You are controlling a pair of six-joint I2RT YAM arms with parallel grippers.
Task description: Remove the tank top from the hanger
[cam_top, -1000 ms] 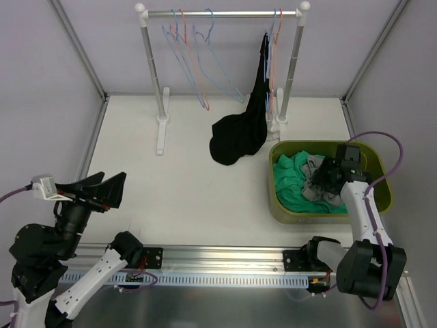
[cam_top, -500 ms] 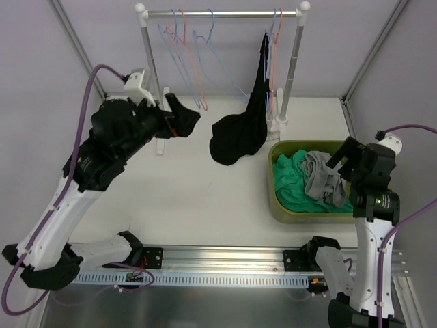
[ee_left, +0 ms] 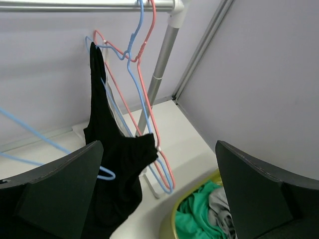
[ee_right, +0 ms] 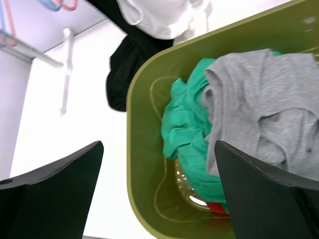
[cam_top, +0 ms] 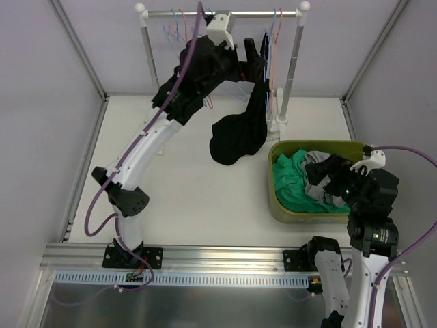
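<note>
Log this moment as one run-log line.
left gripper: open, facing black tank top | tank top: on hanger, unheld | right gripper: open over green bin | phase: pre-grasp

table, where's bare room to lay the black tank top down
Widest bare table lies between the left arm, the green bin and the near rail. A narrower strip runs between that arm and the left frame. Crowded: the rack's right post, the black tank top and the bin's corner.

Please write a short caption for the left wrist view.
Open left gripper faces the black tank top hanging beneath the clothes rail.
</note>
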